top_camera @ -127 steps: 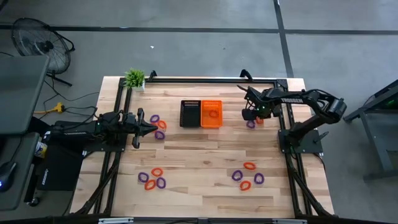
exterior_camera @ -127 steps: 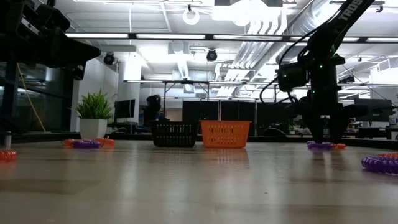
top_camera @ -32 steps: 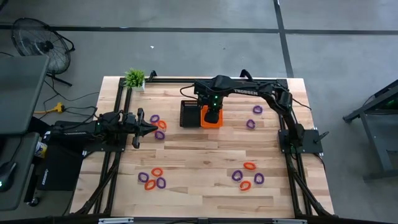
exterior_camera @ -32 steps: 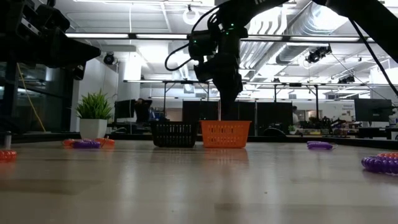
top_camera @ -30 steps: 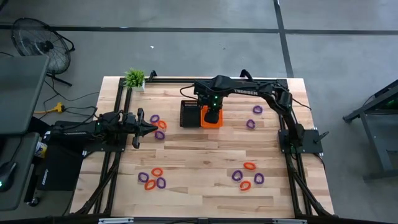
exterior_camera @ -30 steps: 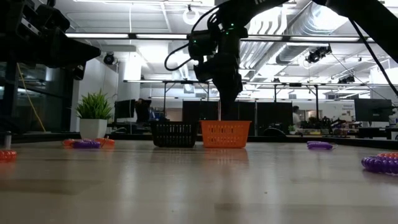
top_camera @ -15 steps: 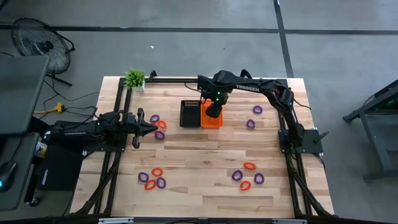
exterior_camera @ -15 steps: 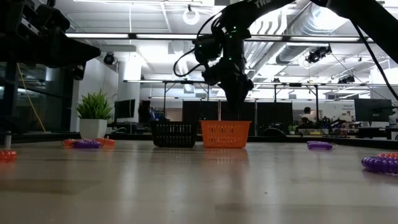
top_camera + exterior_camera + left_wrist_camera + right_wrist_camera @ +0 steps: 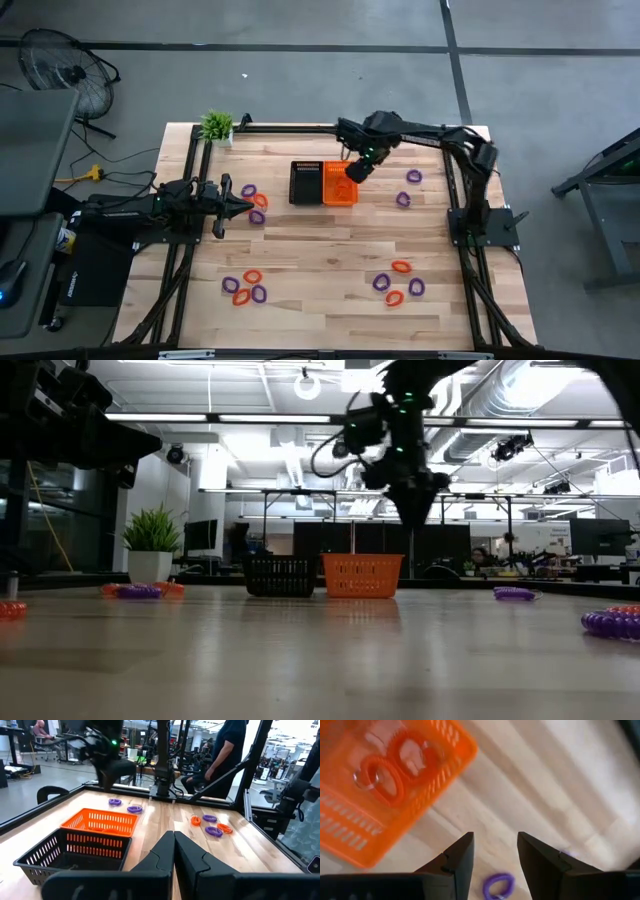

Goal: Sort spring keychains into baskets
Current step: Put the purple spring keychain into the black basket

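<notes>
A black basket (image 9: 305,183) and an orange basket (image 9: 338,186) stand side by side at the table's far middle. Two orange-red spring keychains (image 9: 377,780) lie in the orange basket (image 9: 385,805). My right gripper (image 9: 352,173) hangs open, pointing down, above the orange basket's right edge, with nothing between its fingers (image 9: 495,852). A purple keychain (image 9: 498,885) lies on the wood below it. Loose purple and orange keychains lie in groups at the left (image 9: 254,200), near left (image 9: 245,286), near right (image 9: 398,283) and far right (image 9: 414,176). My left gripper (image 9: 245,207) waits shut at the left.
A small potted plant (image 9: 216,126) stands at the far left corner. Black frame rails (image 9: 300,128) run along the table's far edge and sides. Bare wood lies between the baskets and the near keychain groups. A person (image 9: 227,750) stands beyond the table in the left wrist view.
My right gripper has moved from the far right keychains to above the orange basket's right edge, rising and pointing down, and has rolled about its own axis. The baskets have stayed where they were, but an orange keychain from the far right now lies in the orange basket.
</notes>
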{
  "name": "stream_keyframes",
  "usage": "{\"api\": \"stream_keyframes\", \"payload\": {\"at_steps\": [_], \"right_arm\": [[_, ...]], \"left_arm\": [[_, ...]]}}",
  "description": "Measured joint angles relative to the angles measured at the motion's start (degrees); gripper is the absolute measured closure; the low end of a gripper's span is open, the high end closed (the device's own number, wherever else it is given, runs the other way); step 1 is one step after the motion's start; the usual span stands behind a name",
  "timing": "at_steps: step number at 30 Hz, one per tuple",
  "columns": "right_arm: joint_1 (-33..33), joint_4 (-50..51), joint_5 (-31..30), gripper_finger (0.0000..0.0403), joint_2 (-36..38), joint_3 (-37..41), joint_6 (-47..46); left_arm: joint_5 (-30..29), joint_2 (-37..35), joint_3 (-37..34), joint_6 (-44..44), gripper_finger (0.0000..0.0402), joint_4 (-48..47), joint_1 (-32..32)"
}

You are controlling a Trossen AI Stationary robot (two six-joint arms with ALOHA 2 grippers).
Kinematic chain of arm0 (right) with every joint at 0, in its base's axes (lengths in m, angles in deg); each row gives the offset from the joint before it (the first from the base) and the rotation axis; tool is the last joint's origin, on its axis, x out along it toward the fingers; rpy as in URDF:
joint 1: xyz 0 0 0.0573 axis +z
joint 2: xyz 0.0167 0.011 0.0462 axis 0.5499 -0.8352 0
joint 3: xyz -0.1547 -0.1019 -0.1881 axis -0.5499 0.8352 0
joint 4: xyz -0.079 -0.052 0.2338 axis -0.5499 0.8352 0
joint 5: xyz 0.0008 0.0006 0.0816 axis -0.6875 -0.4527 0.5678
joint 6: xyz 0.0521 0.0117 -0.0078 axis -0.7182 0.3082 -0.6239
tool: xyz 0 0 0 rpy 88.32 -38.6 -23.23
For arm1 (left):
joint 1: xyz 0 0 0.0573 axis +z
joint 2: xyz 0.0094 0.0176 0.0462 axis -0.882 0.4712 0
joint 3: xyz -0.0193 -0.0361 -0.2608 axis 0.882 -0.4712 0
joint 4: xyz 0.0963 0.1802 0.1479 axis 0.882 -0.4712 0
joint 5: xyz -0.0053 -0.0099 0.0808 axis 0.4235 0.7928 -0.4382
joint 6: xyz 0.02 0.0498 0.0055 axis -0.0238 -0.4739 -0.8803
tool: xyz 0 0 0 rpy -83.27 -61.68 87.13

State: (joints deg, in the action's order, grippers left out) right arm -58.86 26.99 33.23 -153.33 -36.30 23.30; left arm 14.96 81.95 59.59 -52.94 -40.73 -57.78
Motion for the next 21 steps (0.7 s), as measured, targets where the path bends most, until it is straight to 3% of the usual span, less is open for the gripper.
{"api": "stream_keyframes", "payload": {"at_steps": [10, 21], "right_arm": [[0.11, -10.67, 5.48, 0.0261, 17.50, 27.89, -13.89], [2.45, -20.94, 9.14, 0.0258, 20.15, 40.35, -21.44]], "left_arm": [[0.02, 0.01, 0.00, 0.00, 0.0400, 0.01, 0.01], [0.20, -0.01, 0.00, 0.00, 0.0400, 0.00, 0.00]]}}
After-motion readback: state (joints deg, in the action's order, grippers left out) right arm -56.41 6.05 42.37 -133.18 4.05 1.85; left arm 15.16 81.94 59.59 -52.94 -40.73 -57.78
